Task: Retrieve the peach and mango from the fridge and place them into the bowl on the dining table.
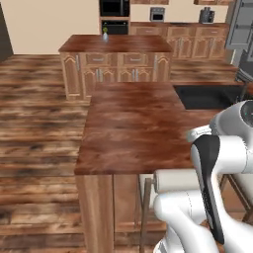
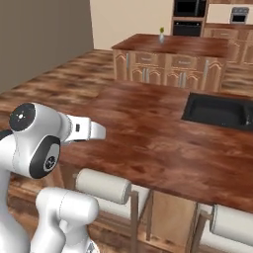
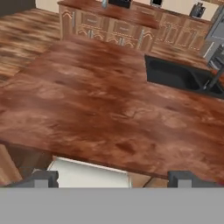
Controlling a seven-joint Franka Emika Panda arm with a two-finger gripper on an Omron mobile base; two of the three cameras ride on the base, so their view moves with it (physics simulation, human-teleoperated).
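Note:
The dining table (image 1: 133, 123) (image 2: 148, 133) (image 3: 87, 100) is a glossy reddish-brown counter that stretches ahead of me, with a black inset sink (image 1: 210, 96) (image 2: 220, 109) (image 3: 175, 74) at its right. My gripper (image 3: 114, 179) hovers over the table's near edge. It is open, its two dark fingertips (image 3: 43, 177) stand far apart, and nothing is between them. A grey slice of the fridge (image 1: 241, 24) (image 3: 217, 28) shows at the far right. The peach, the mango and the bowl are out of view.
A smaller wooden island (image 1: 116, 44) (image 2: 173, 47) with a small vase (image 1: 105, 34) stands beyond the table. White-cushioned stools (image 1: 173, 180) (image 2: 104, 185) (image 3: 89, 173) are tucked under the table's near edge. A tap (image 3: 214, 78) rises by the sink. Wooden floor lies to the left.

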